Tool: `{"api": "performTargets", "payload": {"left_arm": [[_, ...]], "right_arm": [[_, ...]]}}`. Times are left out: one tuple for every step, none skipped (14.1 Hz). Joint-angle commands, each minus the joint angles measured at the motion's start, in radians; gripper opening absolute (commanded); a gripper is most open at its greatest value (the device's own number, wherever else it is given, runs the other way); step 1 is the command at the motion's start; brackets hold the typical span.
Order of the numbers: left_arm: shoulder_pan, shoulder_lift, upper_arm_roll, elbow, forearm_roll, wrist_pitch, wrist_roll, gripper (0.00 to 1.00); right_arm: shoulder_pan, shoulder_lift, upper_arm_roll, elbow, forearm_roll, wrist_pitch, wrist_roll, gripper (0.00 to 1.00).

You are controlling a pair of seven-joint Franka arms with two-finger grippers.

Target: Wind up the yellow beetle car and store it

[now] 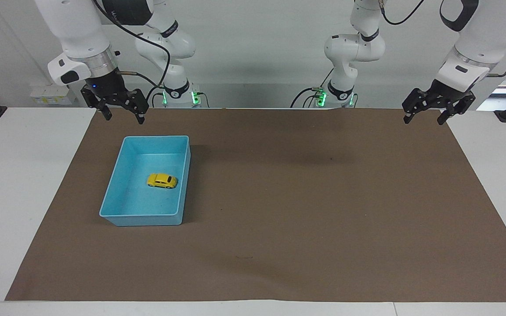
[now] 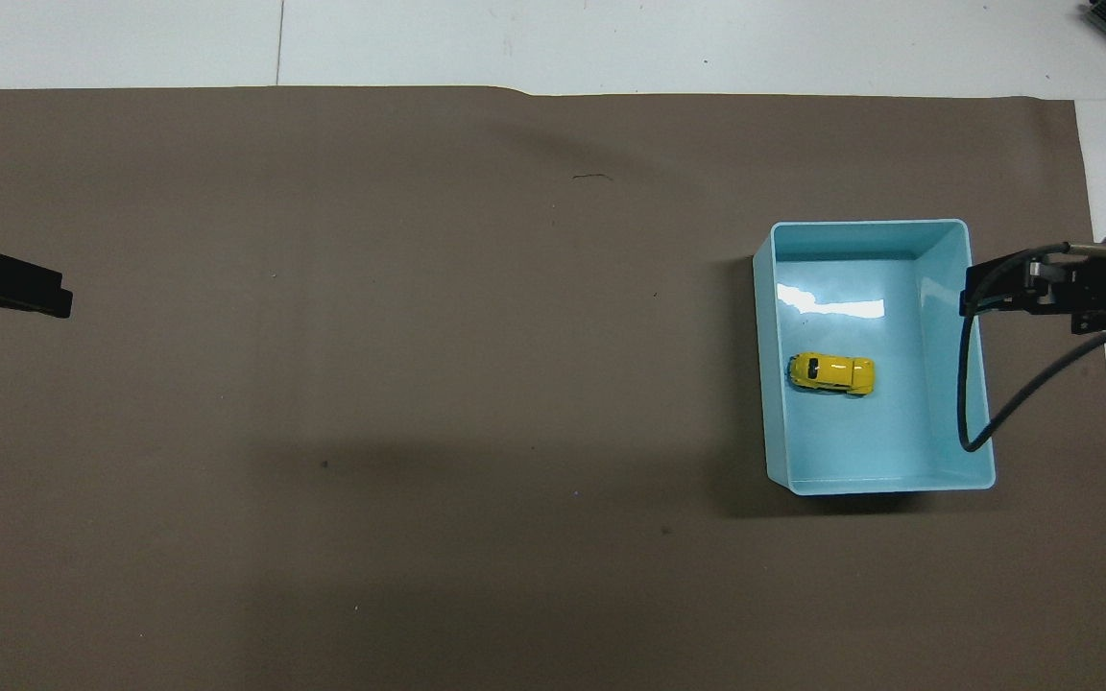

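Fingers first: both grippers have theirs spread apart with nothing between them. I can see that clearly from the facing camera. My right gripper (image 1: 122,116) hangs in the air over the flat brown paper mat (image 1: 305,210) beside the bin, toward the right arm's end of the table, and it isn't touching anything. My left gripper (image 1: 425,118) hangs the same way over the middle of the mat's side at the left arm's end, just waiting there.

The tiny bright yellow beetle-shaped toy car with dark windows (image 1: 162,181) sits on its wheels on the floor of the open light blue rectangular plastic bin (image 1: 109,197). It's roughly mid-bin, a bit closer to the long wall that faces the middle of the table, and it lies crosswise to the bin's long sides. From overhead, the car (image 2: 831,373) is clear of all four walls of the bin (image 2: 947,230).

The bin rests on the mat toward the right arm's end. The mat covers most of the white tabletop (image 1: 24,184). From overhead, only the black tips of the grippers poke in, the right one (image 2: 1023,289) by the bin's rim and the left one (image 2: 11,285) well apart from it.
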Motion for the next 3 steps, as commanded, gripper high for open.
{"api": "performTargets", "payload": {"left_arm": [[0.011, -0.022, -0.006, -0.022, -0.013, -0.004, -0.002, 1.0], [0.012, -0.022, -0.006, -0.022, -0.013, -0.004, -0.002, 1.0], [0.012, -0.022, -0.006, -0.022, -0.013, -0.004, -0.002, 1.0]], "right_arm": [[-0.01, 0.003, 0.006, 0.01, 0.019, 0.005, 0.014, 1.0], [-0.01, 0.003, 0.008, 0.01, 0.019, 0.005, 0.014, 1.0], [-0.01, 0.003, 0.006, 0.01, 0.019, 0.006, 0.014, 1.0]]}}
